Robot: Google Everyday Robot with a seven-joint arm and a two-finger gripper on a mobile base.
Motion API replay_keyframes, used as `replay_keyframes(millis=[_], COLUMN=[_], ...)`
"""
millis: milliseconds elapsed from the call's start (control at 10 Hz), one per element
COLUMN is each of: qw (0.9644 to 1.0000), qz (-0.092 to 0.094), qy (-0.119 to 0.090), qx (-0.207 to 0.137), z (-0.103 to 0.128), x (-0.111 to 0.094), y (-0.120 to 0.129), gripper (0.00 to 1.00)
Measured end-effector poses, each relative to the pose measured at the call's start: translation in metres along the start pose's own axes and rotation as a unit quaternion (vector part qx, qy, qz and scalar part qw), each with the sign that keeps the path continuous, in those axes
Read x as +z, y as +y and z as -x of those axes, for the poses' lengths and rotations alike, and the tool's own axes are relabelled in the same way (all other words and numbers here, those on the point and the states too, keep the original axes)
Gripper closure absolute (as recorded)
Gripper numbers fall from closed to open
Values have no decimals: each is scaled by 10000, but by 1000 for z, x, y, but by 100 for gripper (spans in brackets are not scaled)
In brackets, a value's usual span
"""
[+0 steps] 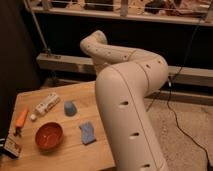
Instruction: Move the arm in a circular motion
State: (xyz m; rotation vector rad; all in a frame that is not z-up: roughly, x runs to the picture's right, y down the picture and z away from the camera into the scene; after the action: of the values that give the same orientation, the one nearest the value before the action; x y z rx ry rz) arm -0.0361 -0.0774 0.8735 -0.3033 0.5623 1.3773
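The thick cream-white arm fills the middle and right of the camera view. Its big near segment rises from the bottom edge, bends at a rounded joint, and a thinner segment with small dark holes reaches left to an elbow above the table's far edge. The gripper is not in view; it is hidden behind or beyond the arm.
A wooden table stands at the left. On it are a red bowl, a blue sponge, a small blue cup, a white bottle, an orange tool and a small packet. A rail and shelf run behind. A cable lies on the floor at the right.
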Motion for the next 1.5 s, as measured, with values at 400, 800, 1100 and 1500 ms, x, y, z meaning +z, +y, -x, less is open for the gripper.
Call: replay_keyframes(millis=[400,800,1100,1500], qw=[9918,9738,9589,9428], qz=[268,817,1464,2201], qy=[10,-51,143,736], qx=[-1246,-2122,-2425,-2391], z=[-35,-87,-145,-218], x=[-26,-45,-62,-65], y=[100,185,211,195], gripper=[35,35,35,35])
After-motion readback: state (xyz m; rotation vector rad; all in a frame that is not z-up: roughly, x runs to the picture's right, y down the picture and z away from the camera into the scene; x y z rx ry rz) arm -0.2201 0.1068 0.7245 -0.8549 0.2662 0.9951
